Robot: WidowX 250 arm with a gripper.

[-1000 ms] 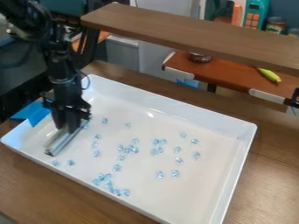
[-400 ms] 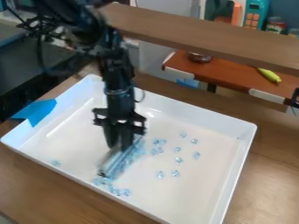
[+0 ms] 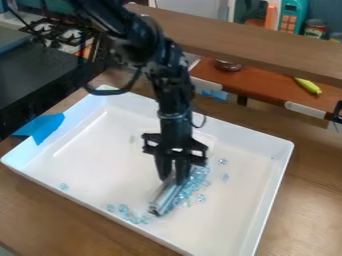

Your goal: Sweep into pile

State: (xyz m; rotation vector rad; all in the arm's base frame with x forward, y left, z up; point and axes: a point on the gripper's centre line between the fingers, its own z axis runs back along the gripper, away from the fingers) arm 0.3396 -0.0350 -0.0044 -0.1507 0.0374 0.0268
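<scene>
1. Mid-sweep, we judged! Our black two-finger gripper (image 3: 173,179) stood right of centre in the large white rectangular tray (image 3: 87,155), nearly closed, its jaws pinching the long silvery bar (image 3: 162,197).
2. And there was our pile: small clear-blue faceted beads (image 3: 189,187), bunched against the bar's side facing the tray's right wall.
3. Stragglers, though! We had loose beads (image 3: 137,219) strung along the tray's near wall, one lone bead (image 3: 64,186) towards its left corner, and a couple towards its right wall.
4. Next, we reckoned, the bar needed to stay low on the tray's floor, finish this push, then return for the leftovers.
</scene>
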